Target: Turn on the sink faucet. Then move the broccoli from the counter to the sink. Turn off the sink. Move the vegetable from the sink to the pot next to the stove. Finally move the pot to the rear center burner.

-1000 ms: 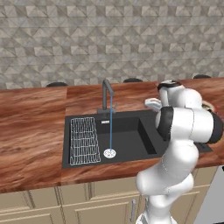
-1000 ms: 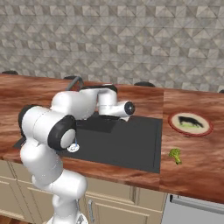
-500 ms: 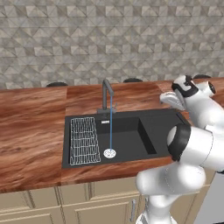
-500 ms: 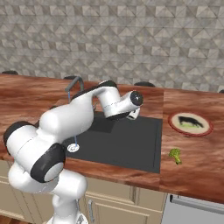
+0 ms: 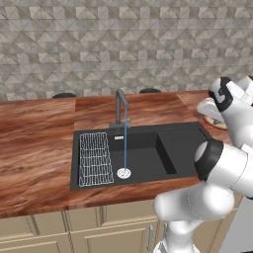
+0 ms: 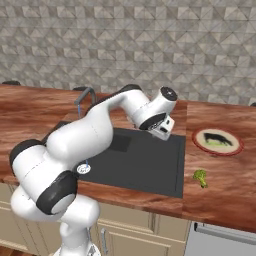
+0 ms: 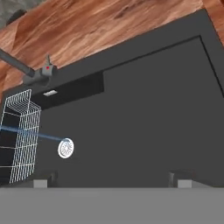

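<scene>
Water runs in a thin blue stream [image 5: 125,143] from the dark faucet [image 5: 120,105] into the black sink [image 5: 148,163], down to the drain [image 7: 65,148]. The broccoli [image 6: 200,177] lies on the wooden counter to the right of the sink, near the front edge. My gripper [image 6: 162,132] hangs above the sink's right rear part, well left of and behind the broccoli. In the hand view the gripper [image 7: 113,180] is open, its two fingertips [image 7: 43,179] wide apart over the bare basin with nothing between them.
A wire rack [image 5: 94,158] stands in the sink's left end. A red-rimmed plate [image 6: 218,141] holding something dark sits on the counter behind the broccoli. The tiled wall [image 6: 150,45] closes off the counter at the back.
The hand has swung away from the faucet and to the right, over the sink's right part. The water keeps running and the jaws stay wide.
</scene>
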You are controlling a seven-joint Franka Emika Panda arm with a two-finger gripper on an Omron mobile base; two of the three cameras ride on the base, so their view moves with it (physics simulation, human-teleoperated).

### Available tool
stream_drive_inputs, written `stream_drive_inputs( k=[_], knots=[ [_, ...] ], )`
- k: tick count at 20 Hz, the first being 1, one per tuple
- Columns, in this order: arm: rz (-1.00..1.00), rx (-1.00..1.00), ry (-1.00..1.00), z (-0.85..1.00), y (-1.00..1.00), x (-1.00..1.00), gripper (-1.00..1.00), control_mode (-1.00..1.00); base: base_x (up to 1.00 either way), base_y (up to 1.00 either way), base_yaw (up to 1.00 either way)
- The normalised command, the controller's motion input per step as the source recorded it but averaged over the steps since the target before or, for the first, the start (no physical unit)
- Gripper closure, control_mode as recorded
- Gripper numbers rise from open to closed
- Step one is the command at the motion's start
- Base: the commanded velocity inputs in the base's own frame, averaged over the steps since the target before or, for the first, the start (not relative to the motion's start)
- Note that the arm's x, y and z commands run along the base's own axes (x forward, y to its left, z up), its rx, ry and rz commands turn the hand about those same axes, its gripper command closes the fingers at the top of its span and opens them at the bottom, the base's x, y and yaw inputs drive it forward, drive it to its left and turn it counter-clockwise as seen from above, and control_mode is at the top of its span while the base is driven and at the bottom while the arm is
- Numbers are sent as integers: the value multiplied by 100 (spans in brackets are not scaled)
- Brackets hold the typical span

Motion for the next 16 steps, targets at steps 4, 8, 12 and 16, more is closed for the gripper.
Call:
stream_drive_inputs(
  k=[4, 8, 12, 16],
  knots=[
    [0, -10, 18, -40, -70, -54, -100, -100, 0, 0, 0],
    [0, -8, 13, -49, -83, -48, -100, -100, 0, 0, 0],
    [2, -5, 10, -50, -88, -41, -100, -100, 0, 0, 0],
    [3, 0, 0, -14, -90, -29, -100, -100, 0, 0, 0]
  ],
)
